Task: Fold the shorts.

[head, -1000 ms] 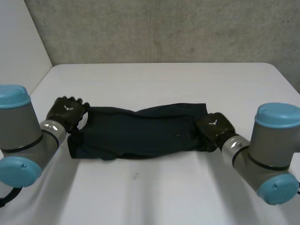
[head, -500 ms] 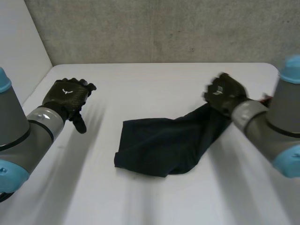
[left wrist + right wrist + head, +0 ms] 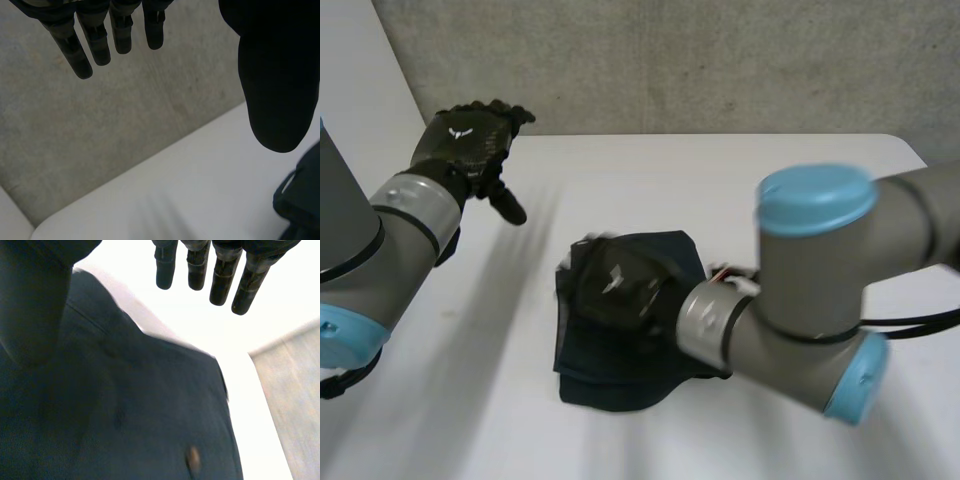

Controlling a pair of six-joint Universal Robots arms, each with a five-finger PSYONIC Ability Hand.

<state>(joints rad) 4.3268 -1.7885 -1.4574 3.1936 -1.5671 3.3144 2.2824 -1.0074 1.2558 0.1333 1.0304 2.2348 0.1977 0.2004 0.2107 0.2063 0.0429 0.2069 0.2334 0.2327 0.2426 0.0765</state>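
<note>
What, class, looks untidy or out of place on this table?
Only the shorts: the folded layers do not line up, and a lower layer juts out at the near edge. The right hand is open over them; the left hand hangs open, well apart. Nothing looks damaged.

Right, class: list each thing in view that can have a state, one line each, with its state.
shorts: folded over into a bunched stack, lying on the table.
left hand: open, fingers straight, raised clear of the shorts.
right hand: open, fingers straight, palm down over the shorts.
</note>
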